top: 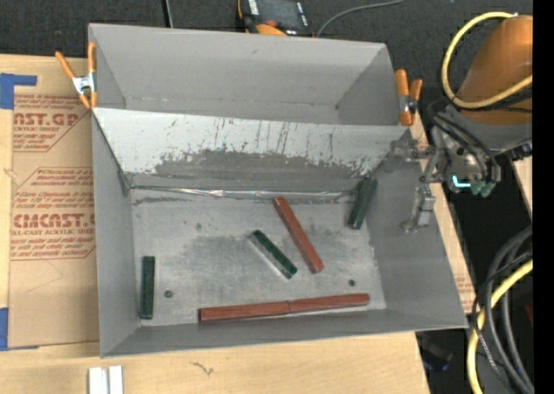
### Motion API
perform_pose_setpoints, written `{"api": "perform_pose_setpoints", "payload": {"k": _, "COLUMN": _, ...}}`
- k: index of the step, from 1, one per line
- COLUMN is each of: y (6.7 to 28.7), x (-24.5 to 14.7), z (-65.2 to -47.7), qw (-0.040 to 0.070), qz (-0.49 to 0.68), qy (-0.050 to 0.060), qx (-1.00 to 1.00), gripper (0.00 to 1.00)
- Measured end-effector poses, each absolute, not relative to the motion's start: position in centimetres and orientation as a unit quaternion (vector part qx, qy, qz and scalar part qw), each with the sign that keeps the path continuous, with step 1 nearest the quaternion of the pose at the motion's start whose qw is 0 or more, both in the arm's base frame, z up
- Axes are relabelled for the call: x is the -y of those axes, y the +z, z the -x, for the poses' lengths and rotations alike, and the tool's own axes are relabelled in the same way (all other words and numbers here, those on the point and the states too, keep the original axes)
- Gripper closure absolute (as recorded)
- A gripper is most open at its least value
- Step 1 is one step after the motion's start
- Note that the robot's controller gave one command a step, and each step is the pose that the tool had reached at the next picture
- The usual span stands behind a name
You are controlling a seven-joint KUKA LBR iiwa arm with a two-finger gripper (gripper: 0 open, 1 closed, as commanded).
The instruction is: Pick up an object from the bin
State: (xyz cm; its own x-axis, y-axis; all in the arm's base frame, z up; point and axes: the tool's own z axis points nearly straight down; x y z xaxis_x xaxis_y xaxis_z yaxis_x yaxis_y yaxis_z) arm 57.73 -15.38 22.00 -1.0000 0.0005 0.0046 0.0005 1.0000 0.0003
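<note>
Progress: early, nothing picked yet as far as I can judge. Gripper (pixel 421 210) hangs over the bin's (pixel 251 72) right sloped wall, up by the rim, not down on the floor where the things lie. Open or closed: can't tell from this angle (the metal parts overlap w/ the wall). No thing is seen in its grasp.

Nearest thing: a short dark green bar (pixel 361 203), just beside the gripper on the view-left side, leaning at the foot of that same wall, tilted, near upright in the view. Apart from the gripper, not touching. Likeliest target by nearness alone, but that's a guess.

Further from the gripper, toward view-left and lower:
- red-brown bar (pixel 299 234), diagonal, mid floor
- green bar w/ a pale edge (pixel 273 254), just beside the red-brown one, not touching at its lower end
- long red-brown strip (pixel 286 306) along the front wall, below and left of the gripper; looks like two pieces end to end
- another dark green bar (pixel 148 286), far corner, well apart from the gripper

All five lie loose, no heap.

Left to do, in my judgement: pretty much everything. Move in over one bar, descend, close on it, lift clear of the bin.
</note>
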Motion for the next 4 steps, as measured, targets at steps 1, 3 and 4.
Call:
{"api": "perform_pose_setpoints", "payload": {"k": 1, "y": 6.6, "x": 7.9, "z": -58.0, "qw": 0.002, "qz": 0.119, "qy": -0.001, "qx": 0.993, "gripper": 0.0}}
{"api": "perform_pose_setpoints", "payload": {"k": 3, "y": 11.6, "x": 2.7, "z": -57.9, "qw": -0.001, "qz": 0.282, "qy": 0.0, "qx": 0.959, "gripper": 0.0}}
{"api": "perform_pose_setpoints", "payload": {"k": 4, "y": 6.9, "x": -0.3, "z": -58.5, "qw": 0.001, "qz": 0.449, "qy": 0.0, "qx": 0.893, "gripper": 0.0}}
